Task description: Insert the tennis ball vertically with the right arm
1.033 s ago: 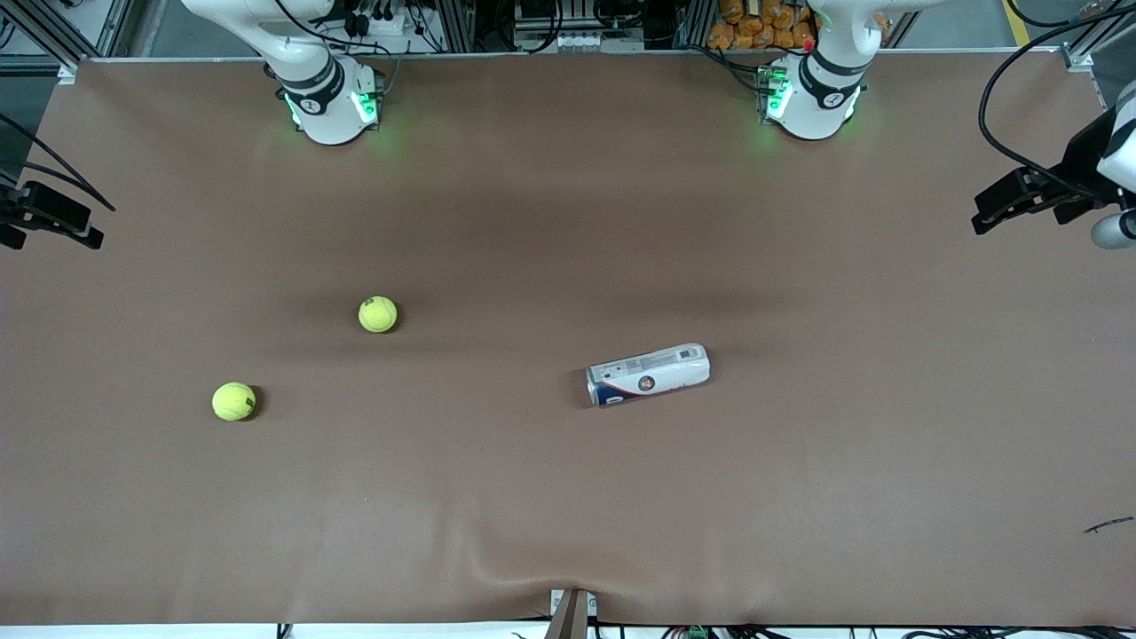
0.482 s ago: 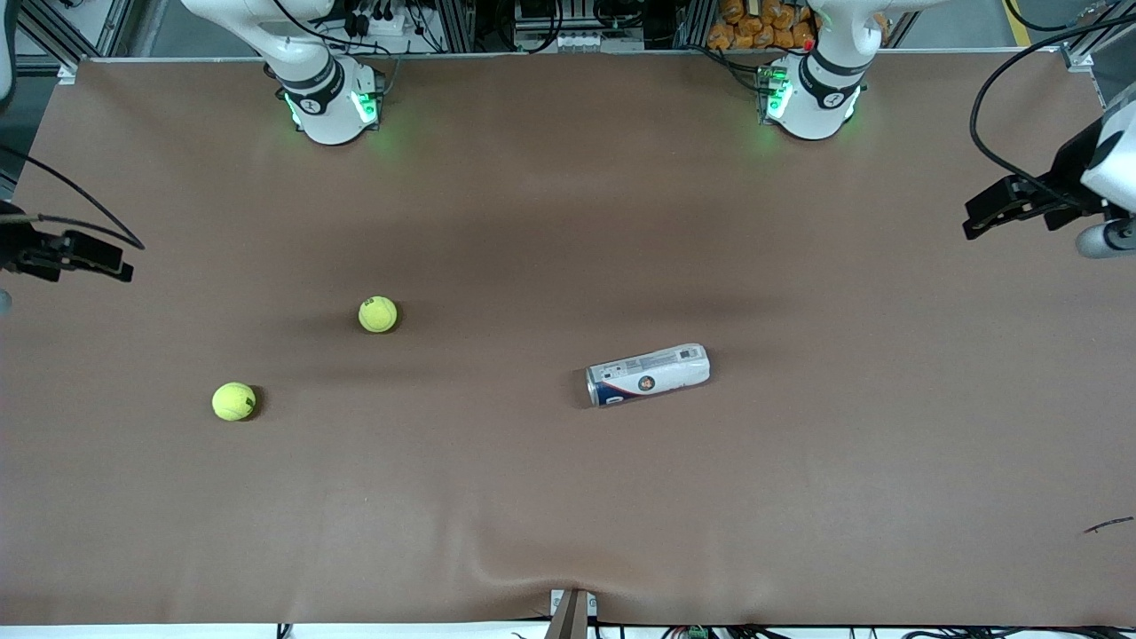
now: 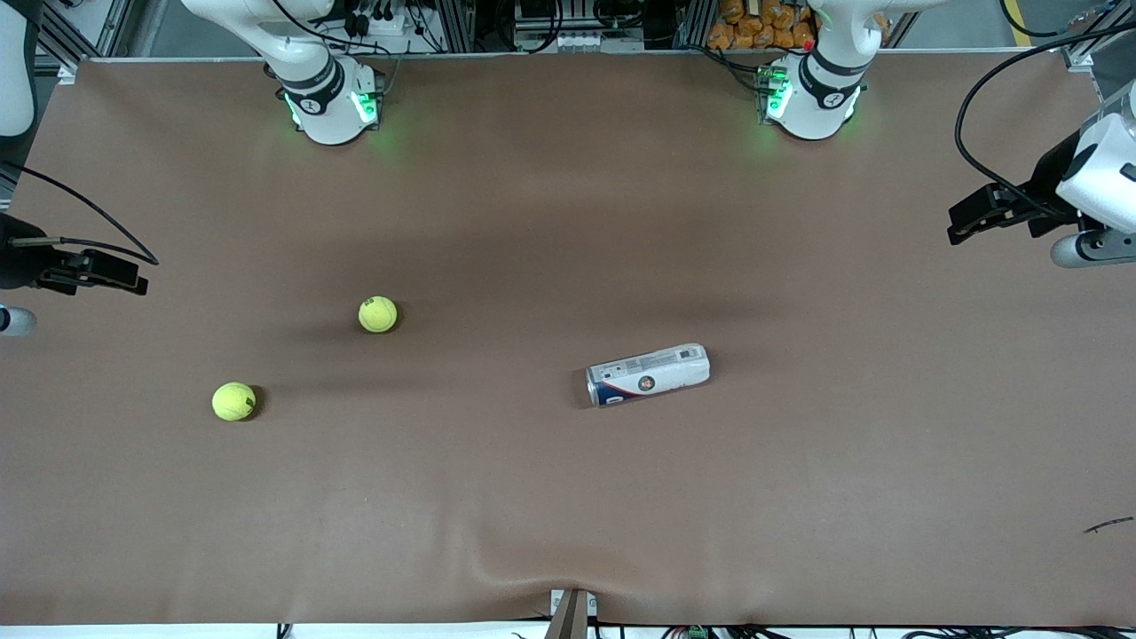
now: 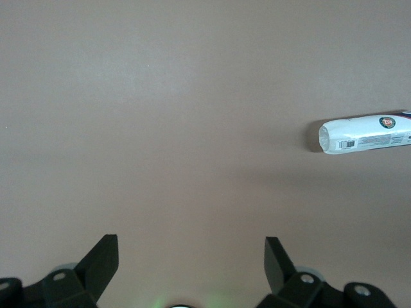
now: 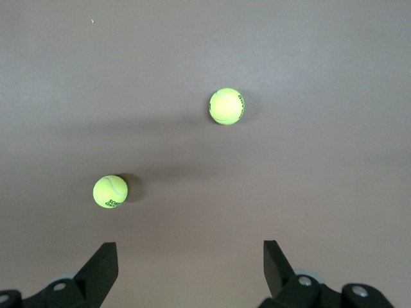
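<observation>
Two yellow tennis balls lie toward the right arm's end of the table: one (image 3: 377, 314) (image 5: 227, 106) farther from the front camera, the other (image 3: 233, 401) (image 5: 110, 191) nearer to it. A white tube-shaped ball can (image 3: 648, 374) (image 4: 366, 133) with a blue and red label lies on its side near the table's middle. My right gripper (image 3: 133, 273) (image 5: 191, 256) hangs open over the table's edge at its own end, apart from both balls, with nothing in it. My left gripper (image 3: 960, 224) (image 4: 191, 253) hangs open and empty over the table's other end, well away from the can.
The brown table cover (image 3: 568, 497) has a raised wrinkle near the front edge at the middle. Both arm bases (image 3: 330, 105) (image 3: 809, 99) stand along the edge farthest from the front camera. A small dark scrap (image 3: 1108, 524) lies near the front corner at the left arm's end.
Both grippers have come in from the table's ends toward the middle, the right one more than the left. Balls and can have not moved.
</observation>
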You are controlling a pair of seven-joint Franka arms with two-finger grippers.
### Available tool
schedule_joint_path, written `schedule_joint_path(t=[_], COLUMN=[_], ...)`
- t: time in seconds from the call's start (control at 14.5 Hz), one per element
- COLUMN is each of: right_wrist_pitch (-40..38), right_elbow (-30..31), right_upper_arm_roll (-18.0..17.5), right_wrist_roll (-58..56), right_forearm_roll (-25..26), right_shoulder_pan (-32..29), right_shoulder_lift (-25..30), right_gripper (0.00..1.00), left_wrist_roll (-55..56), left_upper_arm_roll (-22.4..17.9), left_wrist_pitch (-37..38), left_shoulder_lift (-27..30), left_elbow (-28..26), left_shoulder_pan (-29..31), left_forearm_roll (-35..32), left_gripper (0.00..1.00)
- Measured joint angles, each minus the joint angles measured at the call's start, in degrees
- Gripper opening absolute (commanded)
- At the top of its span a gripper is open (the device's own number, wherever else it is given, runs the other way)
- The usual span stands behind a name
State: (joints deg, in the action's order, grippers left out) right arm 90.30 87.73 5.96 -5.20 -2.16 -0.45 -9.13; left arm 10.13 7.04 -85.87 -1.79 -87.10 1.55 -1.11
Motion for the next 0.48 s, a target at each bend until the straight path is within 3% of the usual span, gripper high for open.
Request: schedule_joint_path(t=[0.48], right_wrist_pitch=[0.8], right_elbow=[0.0], right_upper_arm_roll=[-0.1], right_wrist_roll=[0.0], right_forearm_roll=[0.0], right_shoulder_pan=[0.1], right_shoulder_lift=[-2.5], right_gripper=[1.0], left_wrist_roll=[0.0], left_upper_arm_roll=[0.4], left_wrist_pitch=[-0.1], left_shoulder_lift=[-1.2], left_elbow=[0.3], left_shoulder_pan=[-0.8], left_forearm_roll=[0.0], left_gripper=[1.0])
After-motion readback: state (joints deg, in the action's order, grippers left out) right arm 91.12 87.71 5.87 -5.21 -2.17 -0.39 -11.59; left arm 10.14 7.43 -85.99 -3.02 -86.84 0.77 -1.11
